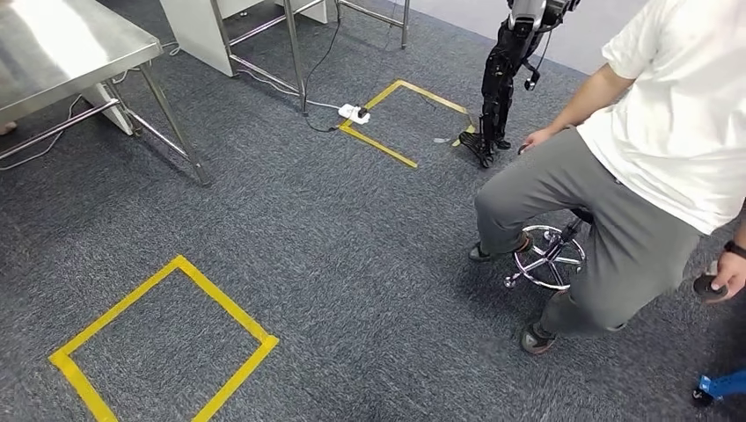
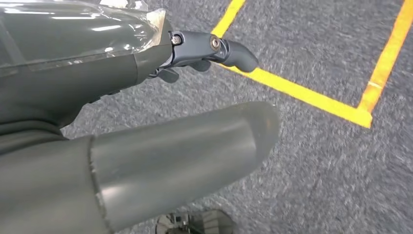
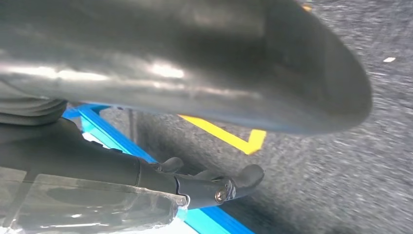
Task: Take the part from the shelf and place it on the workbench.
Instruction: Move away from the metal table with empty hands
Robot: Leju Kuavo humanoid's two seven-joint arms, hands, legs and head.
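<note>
- Grey carpet spreads under us, and nearest our feet a square of yellow tape is marked on it.
- Our left hand hangs above that carpet beside a yellow tape line, thumb and dark fingers apart with nothing between them.
- Our right hand hangs the same way, fingers spread and holding nothing, close to a blue frame.
- To the right a person in a white shirt and grey trousers sits on a chrome-based stool.
- Further off we see a second taped square with a white power strip at its corner.
- Farthest left stands a steel workbench; we cannot tell where the part is.
</note>
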